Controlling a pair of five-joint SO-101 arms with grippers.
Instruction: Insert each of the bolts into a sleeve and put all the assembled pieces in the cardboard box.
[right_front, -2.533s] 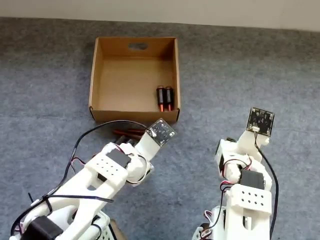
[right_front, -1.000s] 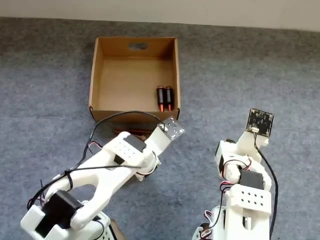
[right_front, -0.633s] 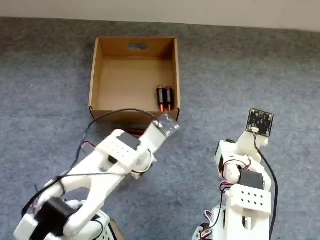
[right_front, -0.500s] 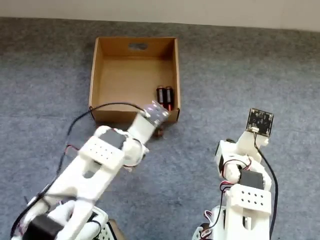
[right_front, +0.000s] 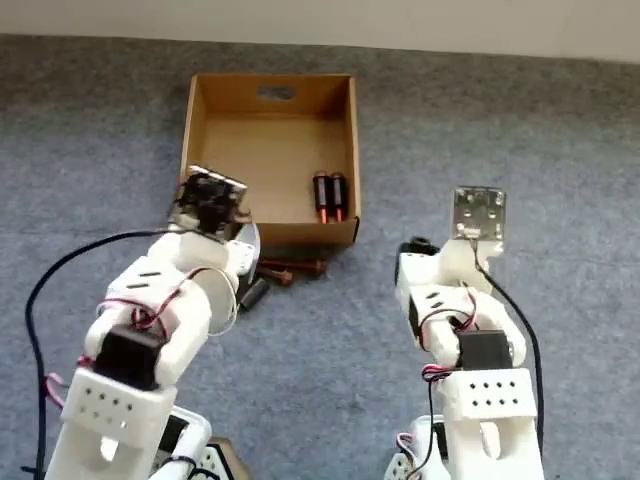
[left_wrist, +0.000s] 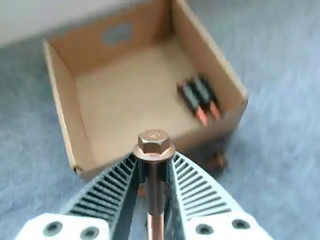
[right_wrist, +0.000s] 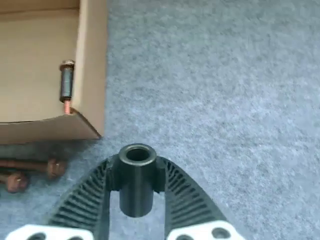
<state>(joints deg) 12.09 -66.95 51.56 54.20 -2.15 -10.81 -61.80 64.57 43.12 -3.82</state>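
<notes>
The step in hand is to push the bolt into the sleeve. To do it well, the two arms should meet over the grey surface (right_front: 560, 150). The thin end of the bolt should line up straight with the hole, and the push should be slow so nothing slips.

The left jaws are pinching a bolt (left_wrist: 154, 147). Its six-sided head sticks out past the tips and the thin part runs back between them. I think the bolt may need turning before its thin end can meet the hole. The right jaws are pinching a black sleeve (right_wrist: 136, 180), with its open hole facing away from the wrist.

The bolt is held up in front of the cardboard box (right_front: 187, 150). The sleeve is off to one side of the box, apart from the bolt. Two done pieces (right_front: 330, 197) lie inside the box by one wall. Loose bolts (right_front: 290, 270) and a spare sleeve (right_front: 255, 293) lie on the surface just in front of the box
</notes>
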